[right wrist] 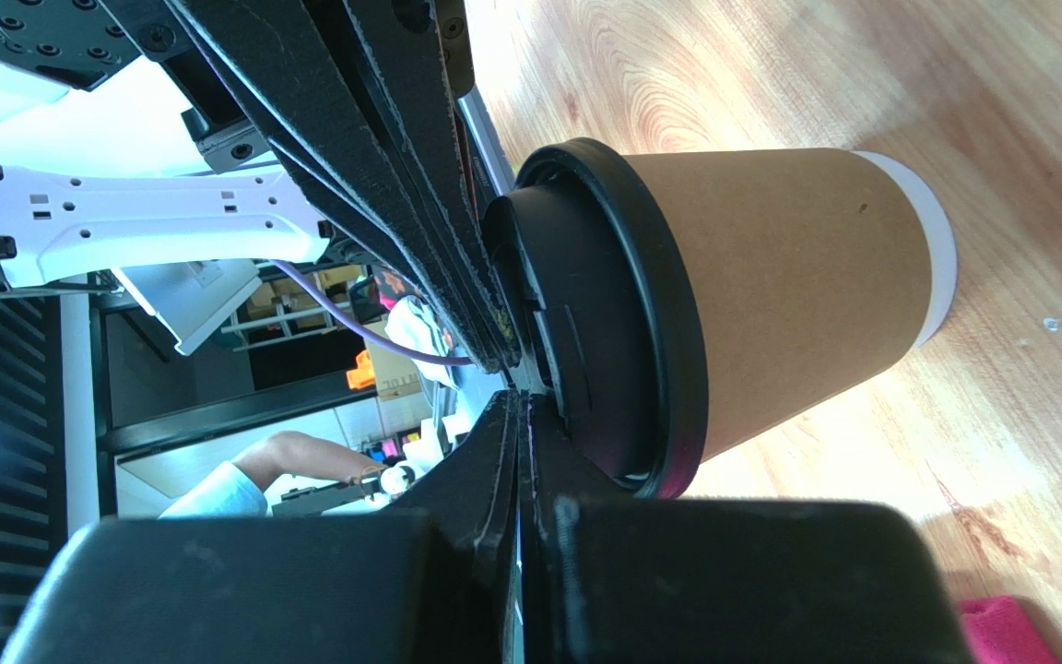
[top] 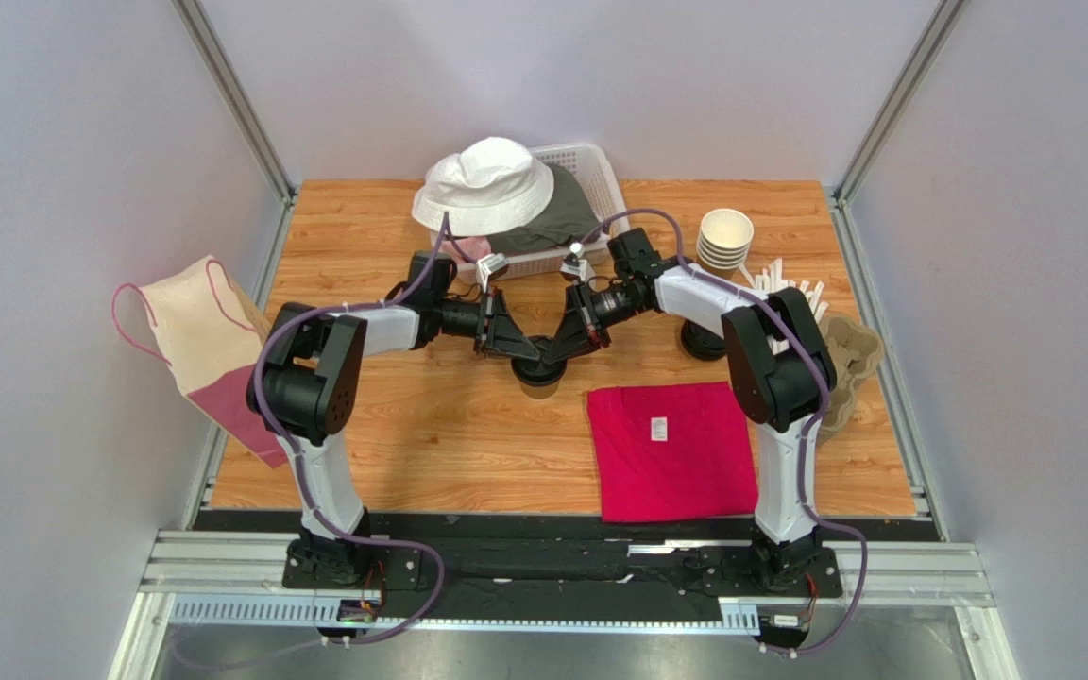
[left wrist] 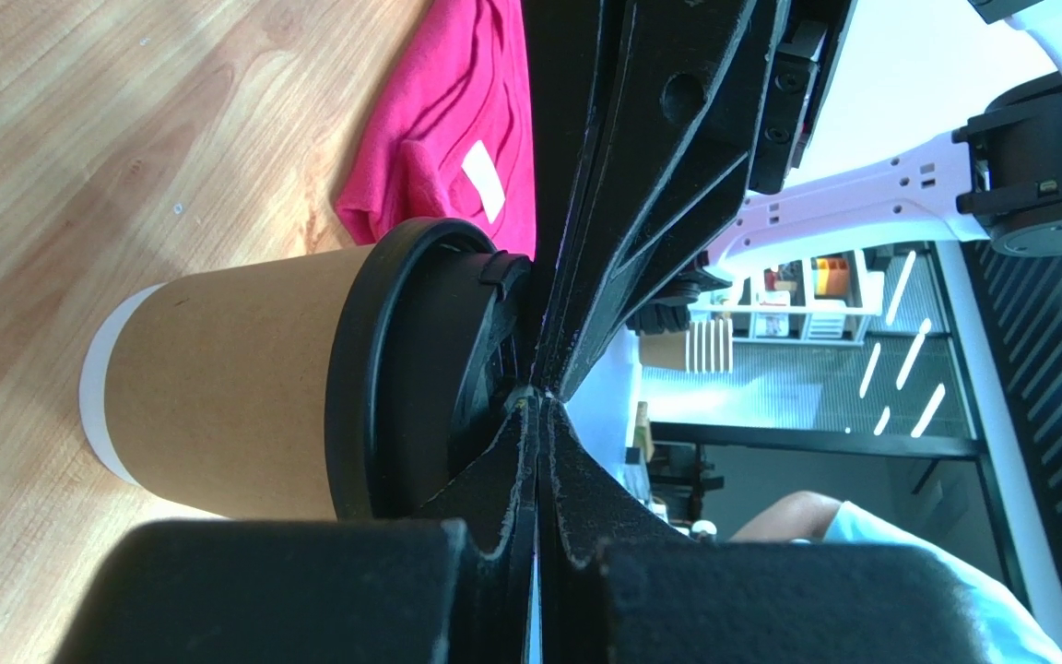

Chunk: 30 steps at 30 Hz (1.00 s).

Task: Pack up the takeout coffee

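Takeout coffee [top: 539,371] is stood upright at about centre of table [top: 436,439], well apart from all edges. Left claw [left wrist: 537,401] and right claw [right wrist: 516,394] are clenched, nothing grasped, tips laid against black lid [left wrist: 405,374]. Paper wall is judged light and easily crushed, lid slippery. Gentle hold at mid wall is advised.

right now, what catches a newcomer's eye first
The left gripper and right gripper, both shut, meet tip to tip at the black lid of the takeout coffee in the middle of the table. A pink cloth lies toward the near right edge; a white hat tops the far basket.
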{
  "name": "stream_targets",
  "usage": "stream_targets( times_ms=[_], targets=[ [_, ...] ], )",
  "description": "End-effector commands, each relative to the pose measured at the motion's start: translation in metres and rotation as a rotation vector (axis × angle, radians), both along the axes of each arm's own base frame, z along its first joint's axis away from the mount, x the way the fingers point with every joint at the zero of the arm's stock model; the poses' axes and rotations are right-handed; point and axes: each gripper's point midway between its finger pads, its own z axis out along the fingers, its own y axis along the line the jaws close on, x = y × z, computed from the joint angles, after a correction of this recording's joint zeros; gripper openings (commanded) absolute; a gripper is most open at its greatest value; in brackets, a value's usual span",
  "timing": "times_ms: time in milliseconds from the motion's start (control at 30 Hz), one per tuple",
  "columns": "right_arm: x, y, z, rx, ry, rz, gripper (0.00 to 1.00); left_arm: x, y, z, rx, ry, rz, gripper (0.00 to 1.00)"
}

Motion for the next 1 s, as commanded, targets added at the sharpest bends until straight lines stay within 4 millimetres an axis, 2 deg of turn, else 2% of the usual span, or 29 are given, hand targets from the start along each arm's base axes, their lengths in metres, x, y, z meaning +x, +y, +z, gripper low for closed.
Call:
stream_targets(
  times_ms=[0,167,267,333,467,600,667,700,800,833,967],
  targets=[
    [0.015,-0.037,-0.110,-0.368,-0.029,-0.115,0.00,0.007,0.018,-0.083,0.239,0.034,0.118,0.00],
    [0.016,-0.041,-0.116,-0.387,-0.008,-0.132,0.00,0.006,0.020,-0.091,0.258,0.059,0.125,0.00],
    [0.018,-0.037,-0.108,-0.357,-0.021,-0.123,0.00,0.009,0.018,-0.086,0.247,0.044,0.121,0.00],
    [0.020,-0.031,-0.094,-0.298,-0.053,-0.099,0.00,0.013,0.016,-0.078,0.224,0.006,0.111,0.00],
    [0.020,-0.019,-0.056,-0.191,-0.103,-0.070,0.00,0.015,0.008,-0.043,0.133,-0.082,0.060,0.00],
    [0.012,-0.010,-0.020,-0.087,-0.097,-0.039,0.00,0.018,0.000,-0.012,0.096,-0.163,0.038,0.00],
    [0.010,-0.009,-0.008,-0.059,-0.103,-0.032,0.00,0.018,-0.001,0.004,0.080,-0.188,0.037,0.00],
    [0.007,-0.008,0.006,-0.029,-0.115,-0.022,0.00,0.018,-0.001,0.008,0.076,-0.194,0.039,0.00],
    [0.003,-0.008,0.030,0.015,-0.133,-0.005,0.00,0.017,-0.001,0.025,0.062,-0.230,0.040,0.00],
    [0.000,-0.008,0.035,0.025,-0.137,0.003,0.00,0.017,-0.001,0.033,0.058,-0.251,0.044,0.00],
    [-0.006,-0.012,0.046,0.033,-0.144,0.032,0.01,0.012,0.001,0.043,0.058,-0.255,0.059,0.00]
  ],
)
